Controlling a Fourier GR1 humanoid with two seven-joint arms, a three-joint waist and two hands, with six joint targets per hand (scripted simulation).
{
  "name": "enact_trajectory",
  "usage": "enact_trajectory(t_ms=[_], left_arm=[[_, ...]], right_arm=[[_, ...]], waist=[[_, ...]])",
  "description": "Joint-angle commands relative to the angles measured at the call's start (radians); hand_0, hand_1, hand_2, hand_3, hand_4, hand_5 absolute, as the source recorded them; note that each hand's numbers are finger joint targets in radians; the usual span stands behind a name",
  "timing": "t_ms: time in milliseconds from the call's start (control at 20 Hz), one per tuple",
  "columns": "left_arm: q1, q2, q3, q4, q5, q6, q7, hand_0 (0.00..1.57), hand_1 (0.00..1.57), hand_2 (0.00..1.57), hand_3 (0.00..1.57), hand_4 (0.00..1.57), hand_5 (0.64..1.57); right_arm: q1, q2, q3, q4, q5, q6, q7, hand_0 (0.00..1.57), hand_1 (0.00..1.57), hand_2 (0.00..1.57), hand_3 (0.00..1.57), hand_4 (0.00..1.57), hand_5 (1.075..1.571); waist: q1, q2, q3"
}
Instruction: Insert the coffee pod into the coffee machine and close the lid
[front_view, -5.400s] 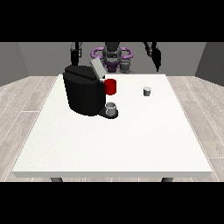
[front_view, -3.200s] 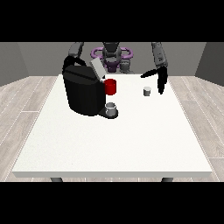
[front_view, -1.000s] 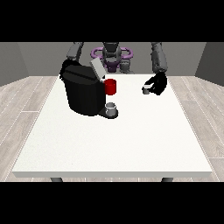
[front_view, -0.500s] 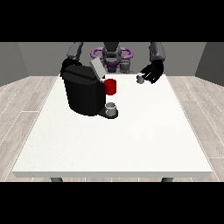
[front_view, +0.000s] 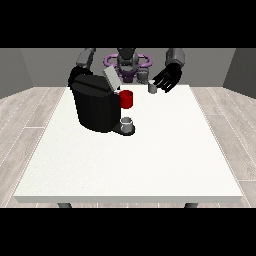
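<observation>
Half a second back, the coffee pod (front_view: 153, 88) was lower and further out over the surface (front_view: 150, 155); by this moment I had carried it up and in toward my body, so that it hung in the air off the white top, near the far edge. The hand at the view's right (front_view: 167, 79) was the one that had it: the pod sat at the tips of my fingers (front_view: 159, 84), on the side of that hand that faces the coffee machine (front_view: 97, 102), and I judged those fingers to be curled about it in a pinch, though so small a thing showed little of the contact.

What the coming move turned on was plain enough. The machine stood toward the view's left of the pod, with its lid (front_view: 110, 79) tilted up and open. The opening under that lid lay to the left of the pod and slightly lower, so the pod would have to travel sideways across the gap, over the red part (front_view: 127, 99) on the machine's front.

The hand at the view's left (front_view: 76, 76) was mostly hidden behind the machine's body; I could not tell how it was set. It was nearer the lid, which I judged suited it for the closing.
</observation>
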Motion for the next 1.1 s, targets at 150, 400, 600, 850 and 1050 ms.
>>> enact_trajectory(t_ms=[150,400,600,850,1050], left_arm=[[-0.131,0.017,0.043,0.016,0.014,-0.051,0.124,1.25,1.25,1.29,1.24,0.51,1.571],[-0.212,0.06,0.086,0.028,0.028,-0.032,0.079,1.26,1.26,1.29,1.22,0.47,1.571],[-0.215,0.042,0.061,0.029,-0.012,0.013,0.101,1.28,1.28,1.34,1.28,0.52,1.571],[-0.288,0.042,0.067,0.039,-0.008,-0.027,0.137,1.26,1.26,1.3,1.24,0.49,1.571],[-0.284,0.03,0.049,0.021,-0.022,-0.032,0.129,1.31,1.31,1.33,1.24,0.49,1.571]], right_arm=[[-0.004,-0.011,0.026,-0.032,0.023,0.002,0.034,0.0,0.0,0.0,0.0,0.49,1.571],[-0.06,0.008,0.035,-0.06,0.034,-0.023,0.017,0.0,0.0,0.0,0.0,0.51,1.571],[-0.109,-0.072,-0.011,-0.097,0.005,0.02,0.102,0.0,0.0,0.0,0.0,0.55,1.571],[-0.086,0.012,0.023,-0.073,0.039,-0.051,0.038,0.0,0.0,0.0,0.0,0.53,1.571],[-0.07,-0.017,-0.012,-0.038,0.021,-0.026,-0.013,0.0,0.0,0.0,0.0,0.48,1.571]], waist=[[-0.066,-0.015,0.0],[-0.097,0.101,-0.0002],[-0.12,0.094,-0.0001],[-0.116,0.127,0.0002],[-0.088,0.126,0.0004]])
